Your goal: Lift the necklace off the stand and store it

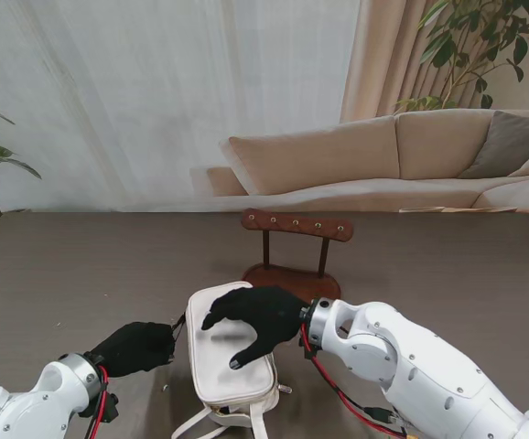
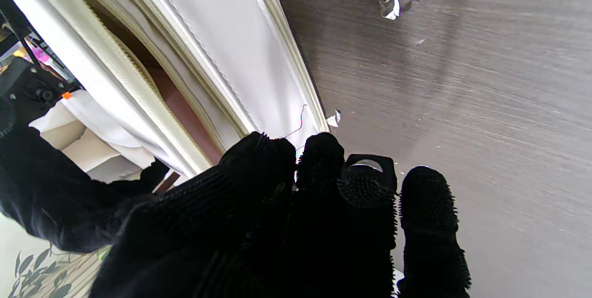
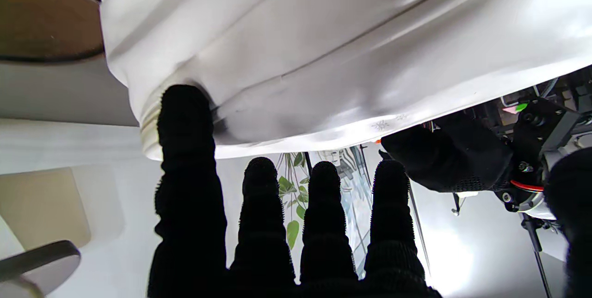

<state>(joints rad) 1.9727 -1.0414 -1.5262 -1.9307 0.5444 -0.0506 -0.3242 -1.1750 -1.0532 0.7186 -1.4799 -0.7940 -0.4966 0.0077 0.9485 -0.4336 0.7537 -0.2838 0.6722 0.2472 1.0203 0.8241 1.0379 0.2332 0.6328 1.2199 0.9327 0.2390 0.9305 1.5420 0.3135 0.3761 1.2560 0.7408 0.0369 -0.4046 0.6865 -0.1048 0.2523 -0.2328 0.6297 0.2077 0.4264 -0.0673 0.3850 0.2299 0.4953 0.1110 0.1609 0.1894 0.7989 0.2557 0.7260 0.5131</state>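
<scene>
The right robot hand (image 1: 255, 320) moves spread, holding nothing, over the white pouch (image 1: 231, 352), near the bare wooden stand (image 1: 296, 247). The left robot hand (image 1: 136, 347) pinches the pouch's zipper pull; the necklace is unseen.

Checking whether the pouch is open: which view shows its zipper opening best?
The left wrist view: the white pouch's zipper gapes, showing the brownish lining. The stand view shows only its closed-looking top under the right hand; the right wrist view shows only outer wall.
</scene>
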